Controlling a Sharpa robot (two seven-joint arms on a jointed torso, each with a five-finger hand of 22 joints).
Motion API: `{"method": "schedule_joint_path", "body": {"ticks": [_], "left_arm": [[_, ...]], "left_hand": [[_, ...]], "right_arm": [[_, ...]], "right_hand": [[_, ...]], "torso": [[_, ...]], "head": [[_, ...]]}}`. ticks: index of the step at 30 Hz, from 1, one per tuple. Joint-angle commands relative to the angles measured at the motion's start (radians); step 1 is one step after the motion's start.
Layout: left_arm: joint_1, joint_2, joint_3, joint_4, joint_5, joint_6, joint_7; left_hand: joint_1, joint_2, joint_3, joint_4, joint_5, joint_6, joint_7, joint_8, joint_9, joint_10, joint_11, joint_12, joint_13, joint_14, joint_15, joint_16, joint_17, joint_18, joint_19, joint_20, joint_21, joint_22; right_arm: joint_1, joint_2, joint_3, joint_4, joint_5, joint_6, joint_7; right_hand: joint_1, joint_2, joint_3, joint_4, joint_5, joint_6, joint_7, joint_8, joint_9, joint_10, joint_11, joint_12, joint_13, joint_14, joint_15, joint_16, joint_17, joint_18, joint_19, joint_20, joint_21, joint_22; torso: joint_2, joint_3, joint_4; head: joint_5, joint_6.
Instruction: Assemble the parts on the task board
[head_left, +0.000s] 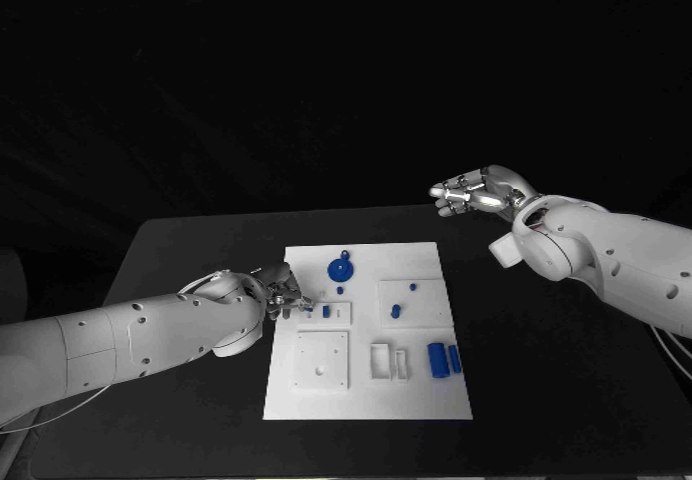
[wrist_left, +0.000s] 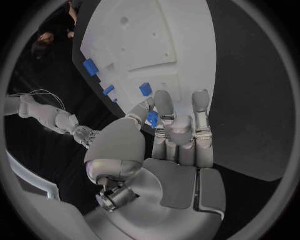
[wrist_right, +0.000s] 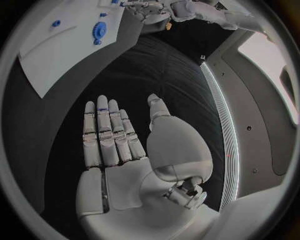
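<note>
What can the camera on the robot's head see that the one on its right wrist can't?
Head view alone: the whole white board with the two blue cylinders near its front right.

Right wrist view alone: the right hand's bare palm, fingers straight and holding nothing.

Both: the blue gear and the left hand at the board's left edge, fingers over a small blue piece.

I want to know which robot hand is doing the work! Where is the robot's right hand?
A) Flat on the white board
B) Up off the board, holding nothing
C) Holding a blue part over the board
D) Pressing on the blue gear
B: the right robot hand hangs clear of the task board, with flat open fingers and nothing in them, while the left robot hand is at the board's edge.
</note>
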Motion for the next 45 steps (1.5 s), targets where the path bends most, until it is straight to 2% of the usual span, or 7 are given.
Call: {"method": "schedule_joint_path", "body": {"ticks": [1, 5, 17, 45], "left_arm": [[-0.004, 0.004, 0.000, 0.000, -0.036, -0.002, 0.009], [-0.010, 0.008, 0.000, -0.004, -0.056, 0.001, 0.009], [-0.018, 0.016, 0.000, -0.015, -0.065, 0.012, 0.008], [-0.024, 0.011, 0.000, -0.016, -0.067, 0.052, 0.004]], "left_hand": [[0.038, 0.029, 0.028, -0.022, 0.006, 0.115, -0.089, 0.007, 0.001, 0.012, -0.044, 0.003, 0.001, 0.003, -0.007, 0.005, 0.001, 0.011, -0.006, -0.001, 0.003, 0.020], [0.039, 0.028, 0.028, -0.022, 0.006, 0.115, -0.089, 0.007, 0.001, 0.012, -0.045, 0.003, 0.001, 0.003, -0.007, 0.005, 0.001, 0.011, -0.007, -0.001, 0.004, 0.020], [0.039, 0.028, 0.028, -0.022, 0.006, 0.115, -0.089, 0.007, 0.001, 0.012, -0.045, 0.003, 0.001, 0.003, -0.007, 0.005, 0.001, 0.011, -0.007, -0.001, 0.004, 0.020], [0.044, 0.025, 0.031, -0.022, 0.012, 0.115, -0.089, 0.007, 0.001, 0.012, -0.045, 0.003, 0.003, 0.003, -0.007, 0.006, 0.001, 0.010, -0.009, -0.001, 0.007, 0.020]], "right_arm": [[-0.001, 0.000, 0.000, 0.001, -0.001, 0.014, 0.007], [-0.001, 0.000, 0.000, 0.001, -0.001, 0.014, 0.008], [-0.001, 0.000, 0.000, 0.000, -0.001, 0.016, 0.008], [-0.001, 0.001, 0.000, -0.003, -0.001, 0.018, 0.008]], "right_hand": [[-0.005, 0.004, -0.001, 0.005, 0.005, -0.006, 0.003, -0.001, -0.001, -0.009, -0.001, -0.003, -0.001, -0.009, -0.001, -0.005, -0.002, -0.007, -0.009, 0.001, 0.000, -0.002], [-0.005, 0.004, -0.001, 0.005, 0.005, -0.006, 0.003, -0.001, -0.001, -0.009, -0.001, -0.003, -0.001, -0.009, -0.001, -0.005, -0.002, -0.007, -0.009, 0.001, 0.000, -0.002], [-0.005, 0.004, -0.001, 0.005, 0.005, -0.006, 0.003, -0.001, -0.001, -0.009, -0.001, -0.003, -0.001, -0.009, -0.001, -0.005, -0.002, -0.007, -0.009, 0.001, 0.000, -0.002], [-0.005, 0.004, -0.001, 0.005, 0.005, -0.006, 0.003, -0.001, -0.001, -0.009, -0.001, -0.003, -0.001, -0.009, -0.001, -0.005, -0.002, -0.007, -0.009, 0.001, 0.000, -0.002]], "torso": [[0.001, -0.0002, 0.0005], [0.001, -0.0011, -0.0003], [0.000, -0.0002, 0.0008], [0.000, -0.0003, -0.0006]], "head": [[0.000, -0.001], [0.001, -0.001], [0.000, -0.005], [0.003, -0.008]]}}
